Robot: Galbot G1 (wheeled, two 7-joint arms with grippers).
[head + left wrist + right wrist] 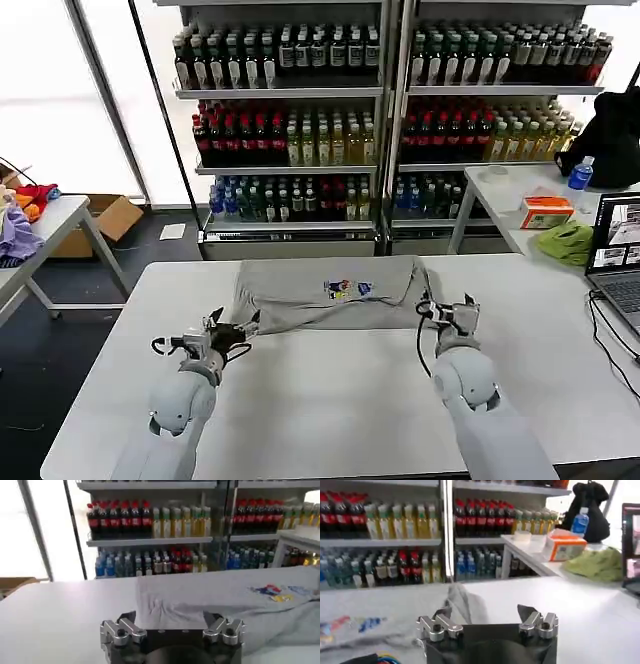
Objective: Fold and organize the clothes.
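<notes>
A grey shirt [330,290] lies folded into a wide band across the far half of the white table [320,400], its small multicoloured print [350,289] facing up. My left gripper [235,330] stands open at the shirt's near left corner. In the left wrist view the shirt [220,600] spreads just ahead of the left gripper [170,617], with the print [272,591] off to one side. My right gripper [447,312] is open at the shirt's near right corner. In the right wrist view a raised fold of the shirt [462,602] sits beside one finger of the right gripper [485,612].
Shelves of drink bottles [290,120] stand behind the table. A second table at the right holds a lime-green cloth [565,242], an orange box [547,212], a blue bottle [580,175] and a laptop [618,250]. Coloured fabrics [25,215] lie on a side table at the left.
</notes>
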